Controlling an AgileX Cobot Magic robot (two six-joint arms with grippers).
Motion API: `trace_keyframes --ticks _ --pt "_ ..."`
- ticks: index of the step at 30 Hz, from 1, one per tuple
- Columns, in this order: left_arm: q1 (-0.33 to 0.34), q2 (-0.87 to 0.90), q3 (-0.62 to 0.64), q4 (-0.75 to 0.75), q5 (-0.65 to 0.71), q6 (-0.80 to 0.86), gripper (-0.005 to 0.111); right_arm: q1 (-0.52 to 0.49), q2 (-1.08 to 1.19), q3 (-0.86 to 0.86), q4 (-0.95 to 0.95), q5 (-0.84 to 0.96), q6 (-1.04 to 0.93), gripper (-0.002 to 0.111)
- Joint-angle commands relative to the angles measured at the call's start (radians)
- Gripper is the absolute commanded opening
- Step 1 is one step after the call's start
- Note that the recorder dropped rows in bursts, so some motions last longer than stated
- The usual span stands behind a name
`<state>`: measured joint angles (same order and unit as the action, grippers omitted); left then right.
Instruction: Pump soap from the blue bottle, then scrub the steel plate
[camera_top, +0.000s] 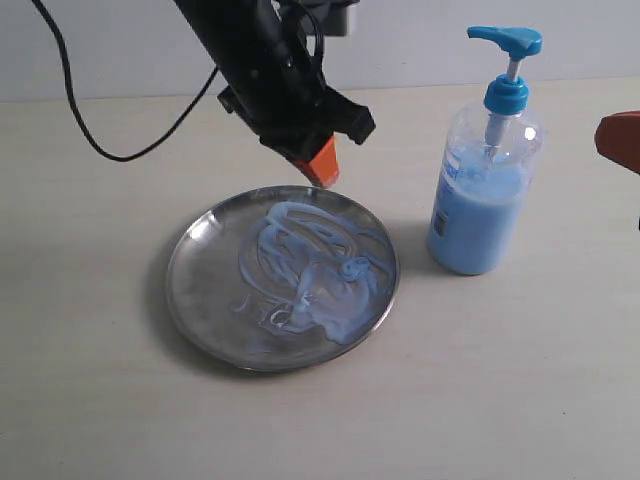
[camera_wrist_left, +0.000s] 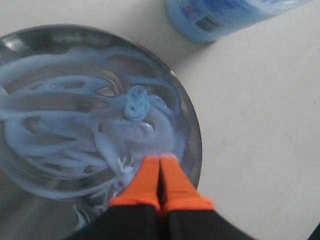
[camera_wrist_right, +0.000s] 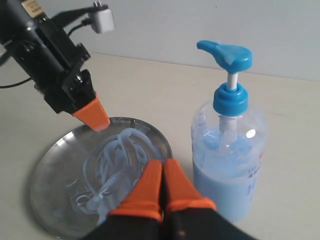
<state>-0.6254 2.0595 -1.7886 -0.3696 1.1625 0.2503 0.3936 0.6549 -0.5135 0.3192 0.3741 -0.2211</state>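
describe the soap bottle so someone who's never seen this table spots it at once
On the pale table, find the round steel plate smeared with soap. Right of it in the exterior view stands the blue bottle, upright and apart from the plate. It alone is tall and clear, part full of light blue liquid, with a bright blue pump head.

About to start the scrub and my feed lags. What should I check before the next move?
1. Soap on the steel plate: ok, smeared across most of it.
2. Blue bottle upright, apart from the plate: ok.
3. Left hand shut and empty over the plate's edge: ok.
4. Left hand touching the plate: no.
5. Right hand shut, empty, off the bottle: ok.
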Motion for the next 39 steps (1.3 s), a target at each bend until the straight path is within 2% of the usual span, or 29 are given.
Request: trace_keyframes --ticks 1,5,17,25,28,35,39 --pt "-0.005 0.065 -0.002 -0.052 -0.055 0.002 0.0 0.001 -0.003 -0.001 -0.012 -0.005 0.002 0.0" --pt "-0.005 0.116 -0.002 -0.109 -0.098 0.002 0.0 0.001 -0.003 -0.001 -0.012 -0.013 0.002 0.0" --pt "-0.005 0.21 -0.002 -0.122 -0.139 0.002 0.0 0.001 -0.003 -0.001 -0.012 -0.027 0.002 0.0" --pt "-0.005 0.245 -0.002 -0.124 -0.252 0.002 0.0 0.001 -0.003 -0.001 -0.012 -0.029 0.002 0.0" --pt "-0.007 0.254 -0.002 -0.099 -0.255 0.002 0.0 0.001 -0.003 -0.001 -0.012 -0.028 0.002 0.0" --pt "-0.086 0.225 -0.002 0.154 -0.216 -0.003 0.0 0.001 -0.003 -0.001 -0.012 -0.028 0.002 0.0" --pt "-0.104 0.222 -0.002 0.163 -0.254 -0.023 0.0 0.001 -0.003 -0.001 -0.012 -0.03 -0.002 0.0"
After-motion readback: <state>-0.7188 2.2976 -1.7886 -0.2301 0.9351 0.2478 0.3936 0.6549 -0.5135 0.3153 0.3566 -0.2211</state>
